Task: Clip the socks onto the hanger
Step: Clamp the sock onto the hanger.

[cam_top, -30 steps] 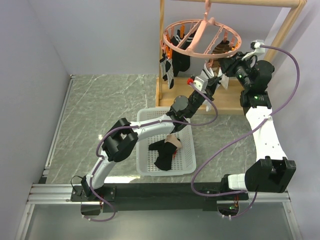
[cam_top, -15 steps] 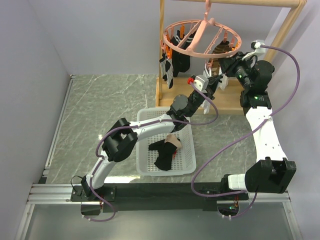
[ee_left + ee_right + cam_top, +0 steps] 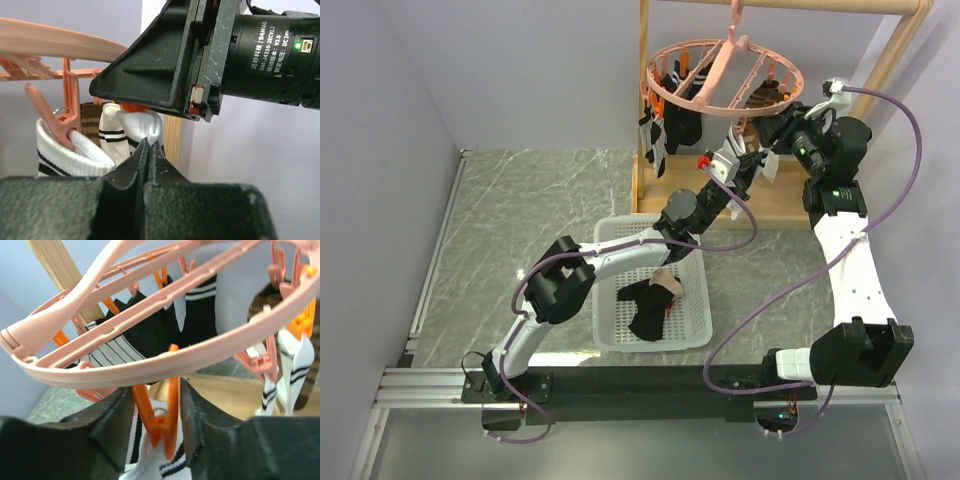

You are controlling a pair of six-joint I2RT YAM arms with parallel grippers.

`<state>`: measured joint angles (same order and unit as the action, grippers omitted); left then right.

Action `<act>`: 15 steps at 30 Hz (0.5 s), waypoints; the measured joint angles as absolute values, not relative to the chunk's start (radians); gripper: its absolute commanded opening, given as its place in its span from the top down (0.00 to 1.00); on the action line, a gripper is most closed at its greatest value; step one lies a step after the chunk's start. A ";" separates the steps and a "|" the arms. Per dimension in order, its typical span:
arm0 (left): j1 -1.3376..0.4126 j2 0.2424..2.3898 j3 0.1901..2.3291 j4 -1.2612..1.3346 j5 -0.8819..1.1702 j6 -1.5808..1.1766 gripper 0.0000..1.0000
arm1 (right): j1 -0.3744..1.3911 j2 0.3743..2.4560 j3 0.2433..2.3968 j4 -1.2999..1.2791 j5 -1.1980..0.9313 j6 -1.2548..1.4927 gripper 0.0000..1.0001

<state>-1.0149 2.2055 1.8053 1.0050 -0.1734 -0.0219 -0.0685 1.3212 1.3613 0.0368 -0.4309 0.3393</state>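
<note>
1. The sock (image 3: 142, 125), white with black bands, is up at the hanger's (image 3: 670, 98) near-right rim. Its top edge is bunched just under an orange clip (image 3: 160, 425) that hangs from that rim, and the rest trails downward, so its long axis runs roughly vertical.
2. The left gripper (image 3: 149, 147) comes at the hanger from below. Its jaws are pressed together, pinching the sock's upper edge and holding it up toward the clip's mouth.
3. The right gripper (image 3: 156, 395) is the nearer one to the clip. It reaches in from outside the hanger's rim, with one finger on each side of the clip's handles.
4. The jaws stand apart around the clip. The view is too close to show whether the pads press the handles or have let go, so I cannot tell.
5. The clip's mouth seems to sit on or right at the sock's white fabric. The next move likely turns on whether that bite holds before the left jaws release.
6. Other socks (image 3: 660, 130) hang from clips on the hanger's far-left rim, and a striped one (image 3: 65, 155) hangs from a neighbouring clip.
7. The hanger hangs from a wooden rack (image 3: 900, 50).
8. Well below and in front of the hanger, a white basket (image 3: 610, 235) holds a few loose socks (image 3: 645, 310), dark and tan.
</note>
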 measured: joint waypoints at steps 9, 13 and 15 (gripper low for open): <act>-1.011 2.206 1.805 1.000 -0.172 -0.031 0.84 | -0.069 1.313 1.379 -0.057 -0.392 0.342 0.30; -1.007 2.204 1.787 0.999 -0.170 -0.051 0.72 | -0.069 1.291 1.392 -0.097 -0.369 0.338 0.27; -1.006 2.204 1.770 0.992 -0.170 -0.064 0.68 | -0.069 1.276 1.394 -0.109 -0.356 0.332 0.27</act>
<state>-1.0058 2.2036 1.7702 0.9924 -0.1696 -0.0635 -0.0689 1.2762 1.3941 -0.1089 -0.3561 0.3325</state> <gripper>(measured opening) 0.278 0.729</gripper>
